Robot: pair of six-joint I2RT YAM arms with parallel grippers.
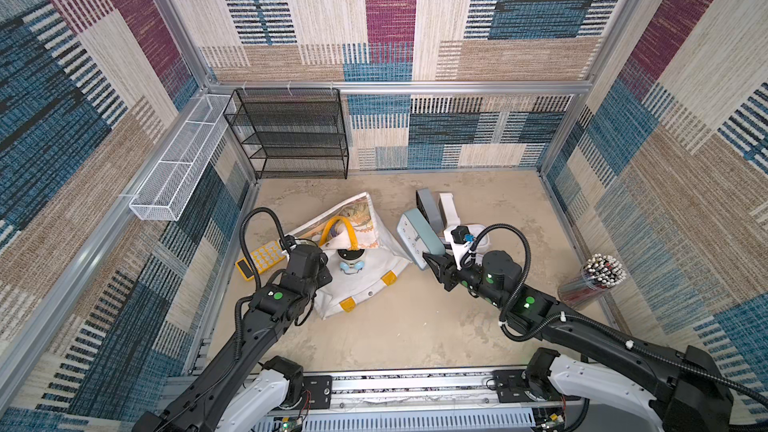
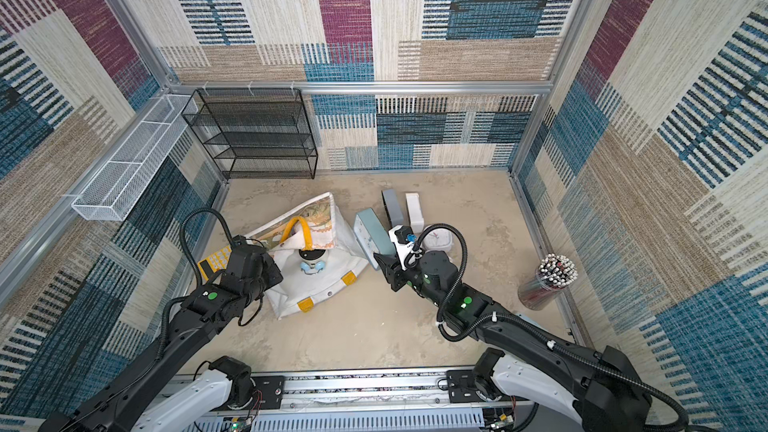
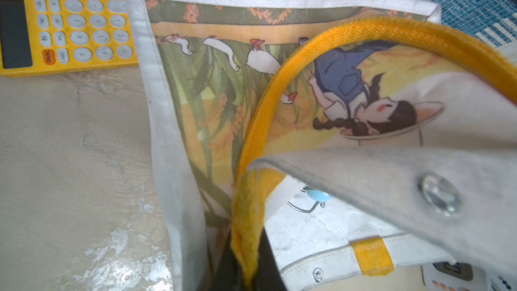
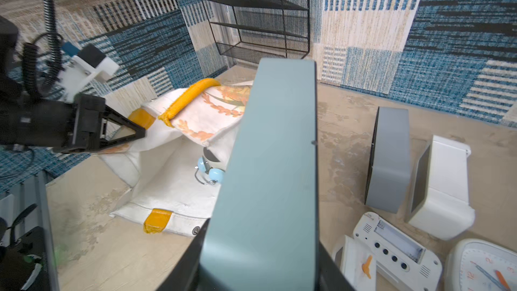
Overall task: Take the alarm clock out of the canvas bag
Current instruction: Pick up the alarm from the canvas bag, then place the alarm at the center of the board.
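While left tool (image 4: 134, 134) pinches bag (image 1: 365, 284) open, right tool (image 1: 430, 263) clamps teal clock (image 1: 413, 238) at bag's 3 o'clock; judged rigid, slippery, light; edge grip adequate.

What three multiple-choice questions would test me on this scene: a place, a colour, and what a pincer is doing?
1. Where is the yellow calculator? A) beside the canvas bag B) hanging on a wall C) inside the bag
2. What colour is the bag's handle? A) red B) yellow C) green
3. What does the right pincer hold? A) nothing B) a spoon C) the blue-grey clock
Answers: A, it lies flat at the bag's edge; B, the strap arching over the bag is yellow; C, it clamps the clock's sides.
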